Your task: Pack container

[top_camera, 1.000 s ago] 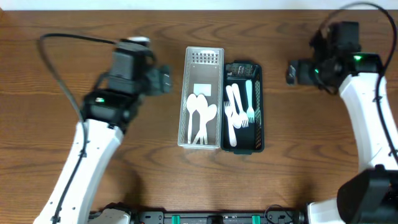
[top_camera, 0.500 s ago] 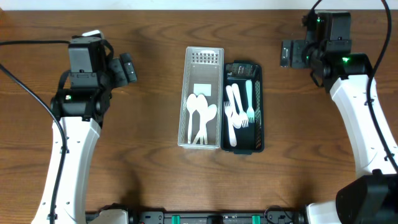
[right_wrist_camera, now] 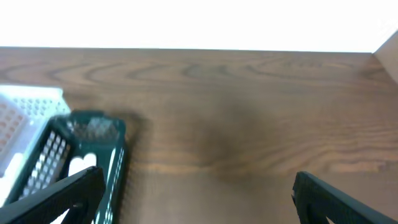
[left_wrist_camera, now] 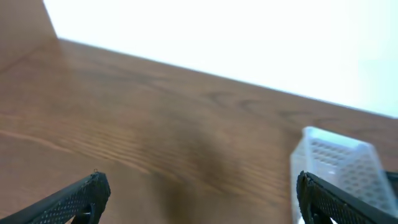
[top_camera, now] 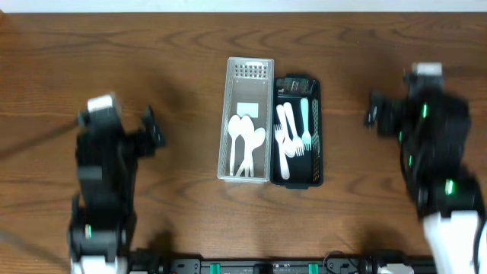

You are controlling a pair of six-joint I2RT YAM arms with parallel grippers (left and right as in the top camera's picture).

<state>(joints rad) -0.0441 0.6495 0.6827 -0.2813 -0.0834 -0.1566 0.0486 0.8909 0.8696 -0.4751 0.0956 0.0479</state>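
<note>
A clear perforated tray (top_camera: 250, 72) holds white spoons (top_camera: 245, 141) at the table's middle. Next to it on the right, a dark green tray (top_camera: 316, 129) holds white forks (top_camera: 288, 137) and a pale teal fork (top_camera: 305, 122). My left gripper (top_camera: 152, 131) is open and empty, well left of the trays. My right gripper (top_camera: 373, 114) is open and empty, to their right. The left wrist view shows the clear tray (left_wrist_camera: 339, 158) beyond the open jaws (left_wrist_camera: 199, 199). The right wrist view shows both the clear tray (right_wrist_camera: 25, 109) and the green tray (right_wrist_camera: 93, 134) left of the open jaws (right_wrist_camera: 199, 196).
The brown wooden table (top_camera: 183, 46) stretches on all sides of the trays. A white wall borders its far edge (left_wrist_camera: 217, 37). A black rail (top_camera: 251, 266) runs along the near edge.
Both arms have pulled back toward the near edge, away from the trays; the left one shifted slightly left first. The trays and cutlery have not moved.
</note>
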